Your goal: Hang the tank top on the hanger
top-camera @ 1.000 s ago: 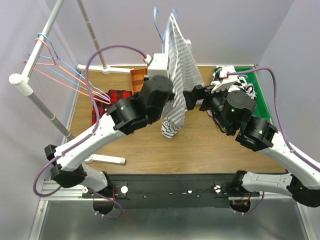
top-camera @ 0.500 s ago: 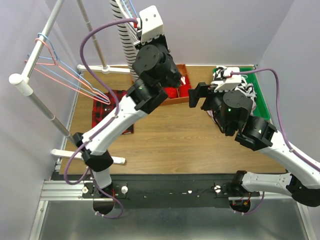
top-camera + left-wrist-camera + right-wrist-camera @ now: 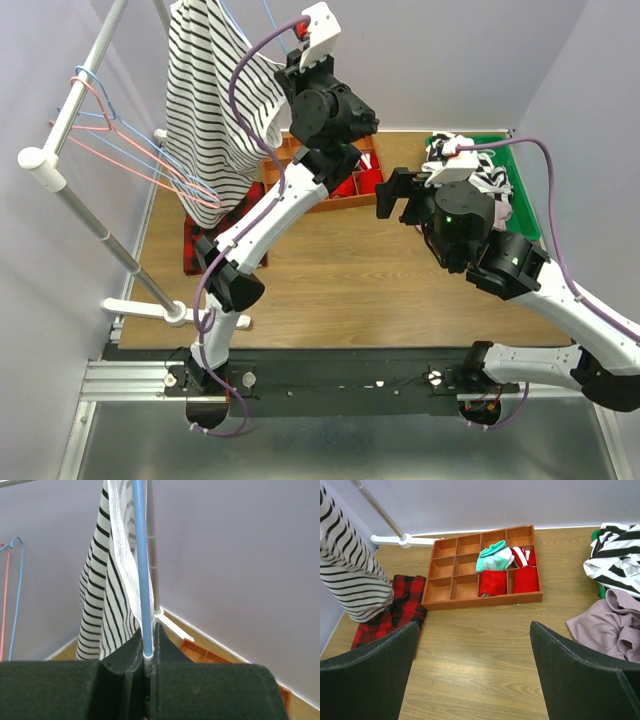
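Your left claw is pinched almost closed on the light-blue wire of the hanger — the wire runs straight up from between its fingers. The tank top hangs off that hanger, lifted high at the far left, just beside the clothes rack's rail. Its hem hangs over the red-black plaid shirt lying on the table. Your right claw stands wide open with nothing in it — it hovers over bare wood on the near side of the wooden divided tray.
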